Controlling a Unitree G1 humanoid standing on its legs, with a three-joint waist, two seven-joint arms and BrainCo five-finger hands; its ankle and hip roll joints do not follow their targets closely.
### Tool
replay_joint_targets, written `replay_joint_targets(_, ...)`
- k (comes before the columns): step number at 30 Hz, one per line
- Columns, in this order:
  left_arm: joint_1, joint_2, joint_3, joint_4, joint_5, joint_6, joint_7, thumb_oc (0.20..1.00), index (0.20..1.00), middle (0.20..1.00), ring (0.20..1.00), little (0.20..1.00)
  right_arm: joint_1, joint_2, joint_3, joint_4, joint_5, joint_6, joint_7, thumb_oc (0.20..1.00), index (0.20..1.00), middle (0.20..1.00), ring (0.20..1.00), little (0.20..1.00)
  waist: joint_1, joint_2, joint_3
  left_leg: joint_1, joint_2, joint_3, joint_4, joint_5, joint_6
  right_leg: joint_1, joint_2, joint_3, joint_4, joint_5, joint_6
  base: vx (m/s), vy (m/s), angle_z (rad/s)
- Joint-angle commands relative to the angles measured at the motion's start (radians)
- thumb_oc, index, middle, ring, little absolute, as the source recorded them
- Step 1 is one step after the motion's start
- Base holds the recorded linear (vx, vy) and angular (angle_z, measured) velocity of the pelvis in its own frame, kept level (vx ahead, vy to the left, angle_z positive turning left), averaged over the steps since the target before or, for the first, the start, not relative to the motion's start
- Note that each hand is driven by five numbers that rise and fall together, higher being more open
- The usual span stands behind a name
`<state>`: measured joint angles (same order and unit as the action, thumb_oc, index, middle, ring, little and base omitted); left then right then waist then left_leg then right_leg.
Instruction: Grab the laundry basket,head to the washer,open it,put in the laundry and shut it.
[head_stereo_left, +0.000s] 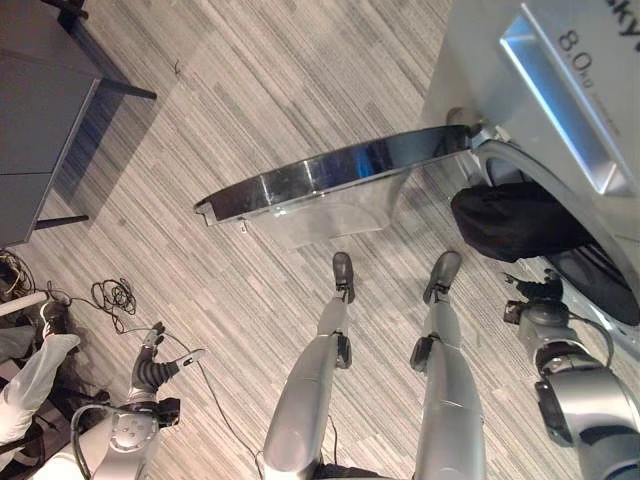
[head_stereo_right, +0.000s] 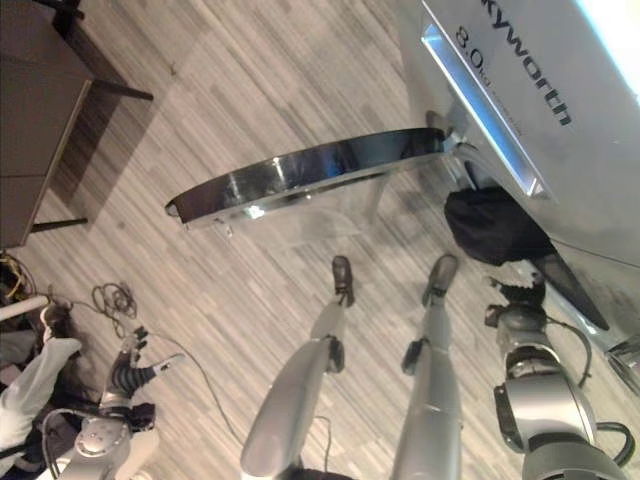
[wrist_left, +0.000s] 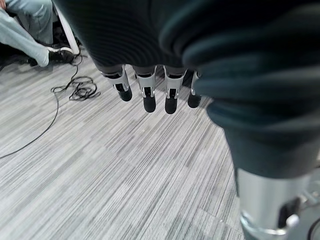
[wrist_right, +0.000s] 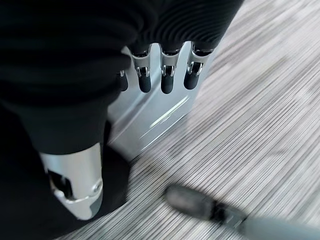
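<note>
A silver washer (head_stereo_left: 560, 60) fills the two o'clock corner of the head views, cut off by the frame edge. Its round door (head_stereo_left: 330, 180) stands swung wide open, reaching toward nine o'clock over the grey striped floor (head_stereo_left: 250, 80). Dark laundry (head_stereo_left: 515, 222) bulges out of the drum opening at three o'clock; how much lies inside is hidden. The right hand (head_stereo_right: 515, 298) sits just below that bundle, at four o'clock; in its wrist view the fingers (wrist_right: 168, 80) hang straight and hold nothing. The left hand (head_stereo_left: 158, 362) hangs at seven o'clock with relaxed, spread fingers (wrist_left: 149, 97), empty. Loose cables (head_stereo_left: 112, 295) coil at eight o'clock, beside a person's pale trouser leg (head_stereo_left: 30, 380).
</note>
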<state>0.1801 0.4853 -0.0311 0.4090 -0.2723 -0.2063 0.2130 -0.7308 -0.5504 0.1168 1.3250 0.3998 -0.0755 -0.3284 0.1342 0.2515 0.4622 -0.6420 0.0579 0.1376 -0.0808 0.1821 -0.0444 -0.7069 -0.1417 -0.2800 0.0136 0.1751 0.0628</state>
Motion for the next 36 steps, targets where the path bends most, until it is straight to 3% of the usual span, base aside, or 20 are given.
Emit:
replay_joint_targets(1, -0.041, -0.009, -0.048, 0.033, -0.045, -0.006, 0.028, 1.000, 1.000, 1.000, 1.000, 1.000, -0.070, -0.077, 0.017, 0.072, 0.046, -0.042, -0.047, 1.000, 1.000, 1.000, 1.000, 1.000, -0.003, 0.124, 0.058, 0.049, 0.037, -0.033, 0.061, -0.075, -0.046, -0.071, -0.033, -0.020, 0.196, -0.181, 0.044, 0.00, 0.000, 0.00)
replay_joint_targets(9, -0.045, -0.015, -0.088, 0.006, -0.081, -0.018, 0.031, 1.000, 1.000, 1.000, 1.000, 1.000, -0.166, -0.061, 0.015, 0.083, 0.092, -0.056, -0.071, 1.000, 1.000, 1.000, 1.000, 1.000, 0.022, 0.138, 0.058, 0.016, 0.029, -0.057, 0.070, -0.075, -0.041, -0.083, -0.042, -0.037, 0.202, -0.188, 0.043, 0.00, 0.015, 0.10)
replay_joint_targets(18, -0.033, -0.001, -0.078, -0.021, -0.105, -0.034, 0.045, 1.000, 1.000, 1.000, 1.000, 1.000, -0.251, -0.181, -0.004, 0.062, 0.119, -0.083, -0.136, 1.000, 1.000, 1.000, 1.000, 1.000, 0.038, 0.147, 0.058, -0.029, 0.017, -0.070, 0.083, -0.078, -0.039, -0.117, -0.052, -0.035, 0.215, -0.195, 0.046, 0.00, 0.024, 0.08)
replay_joint_targets(19, -0.033, 0.002, -0.077, -0.024, -0.108, -0.037, 0.046, 1.000, 1.000, 1.000, 1.000, 1.000, -0.263, -0.198, -0.005, 0.066, 0.125, -0.083, -0.141, 0.925, 0.925, 0.925, 0.925, 0.925, 0.037, 0.146, 0.058, -0.032, 0.016, -0.070, 0.083, -0.078, -0.038, -0.119, -0.052, -0.033, 0.215, -0.197, 0.045, 0.00, 0.014, 0.06)
replay_joint_targets(20, -0.032, 0.003, -0.074, -0.026, -0.112, -0.038, 0.047, 1.000, 1.000, 1.000, 1.000, 1.000, -0.272, -0.211, -0.011, 0.069, 0.137, -0.085, -0.144, 0.652, 0.652, 0.652, 0.652, 0.652, 0.038, 0.146, 0.058, -0.035, 0.015, -0.071, 0.082, -0.077, -0.039, -0.122, -0.052, -0.034, 0.217, -0.198, 0.045, 0.01, 0.018, 0.07)
replay_joint_targets(21, -0.034, 0.005, -0.071, -0.028, -0.116, -0.038, 0.048, 1.000, 1.000, 1.000, 1.000, 1.000, -0.282, -0.226, -0.019, 0.076, 0.151, -0.086, -0.145, 0.558, 0.558, 0.558, 0.558, 0.558, 0.038, 0.146, 0.058, -0.038, 0.015, -0.072, 0.082, -0.077, -0.038, -0.125, -0.053, -0.034, 0.219, -0.199, 0.045, 0.01, 0.019, 0.07)
replay_joint_targets(22, -0.034, 0.007, -0.068, -0.030, -0.119, -0.039, 0.049, 1.000, 1.000, 1.000, 1.000, 1.000, -0.292, -0.241, -0.025, 0.082, 0.167, -0.087, -0.148, 0.294, 0.294, 0.294, 0.294, 0.294, 0.038, 0.145, 0.058, -0.038, 0.014, -0.072, 0.081, -0.077, -0.039, -0.126, -0.052, -0.033, 0.220, -0.199, 0.045, 0.01, 0.020, 0.06)
replay_joint_targets(23, -0.038, 0.009, -0.068, -0.029, -0.122, -0.039, 0.049, 1.000, 1.000, 1.000, 1.000, 1.000, -0.304, -0.251, -0.026, 0.089, 0.186, -0.090, -0.143, 0.200, 0.200, 0.200, 0.200, 0.200, 0.039, 0.144, 0.058, -0.038, 0.013, -0.073, 0.078, -0.076, -0.039, -0.127, -0.050, -0.031, 0.219, -0.199, 0.045, 0.00, 0.016, 0.05)
replay_joint_targets(29, -0.050, 0.008, -0.077, -0.022, -0.126, -0.036, 0.048, 1.000, 1.000, 1.000, 1.000, 1.000, -0.328, -0.229, -0.007, 0.066, 0.235, -0.113, -0.129, 0.200, 0.200, 0.200, 0.200, 0.200, 0.032, 0.128, 0.058, -0.031, 0.017, -0.071, 0.071, -0.075, -0.040, -0.114, -0.044, -0.031, 0.204, -0.194, 0.044, 0.01, 0.003, 0.03)
replay_joint_targets(36, -0.068, 0.001, -0.087, 0.008, -0.134, -0.030, 0.051, 1.000, 1.000, 1.000, 1.000, 1.000, -0.282, -0.049, -0.040, -0.057, 0.336, -0.186, -0.120, 0.200, 0.200, 0.200, 0.200, 0.200, 0.012, 0.101, 0.058, 0.011, 0.017, -0.069, 0.064, -0.084, -0.038, -0.053, -0.033, -0.035, 0.163, -0.176, 0.042, 0.00, 0.000, 0.00)
